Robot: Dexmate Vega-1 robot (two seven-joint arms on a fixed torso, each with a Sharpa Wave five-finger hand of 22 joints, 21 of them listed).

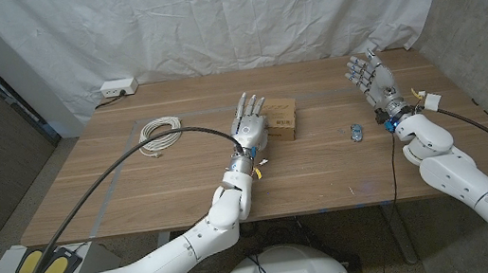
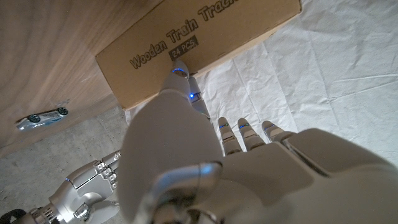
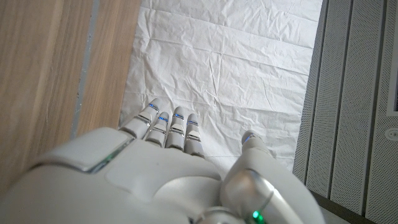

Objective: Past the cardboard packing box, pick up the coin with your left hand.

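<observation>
Table: wood, matt, visible grain. Box: brown cardboard, matt, printed lettering. Backdrop: white cloth, creased. Left hand, right hand: smooth silvery-white shells, glossy. Cable coil: white, smooth.

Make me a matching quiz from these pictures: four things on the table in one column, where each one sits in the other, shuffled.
Things:
1. cardboard box
2. coiled white cable
3. toy car
4. white power strip

Places:
A. far left corner of the table
B. near the right hand
C. table's middle, at the left hand's fingertips
D. left of the box

Pairs: 1-C, 2-D, 3-B, 4-A
</observation>
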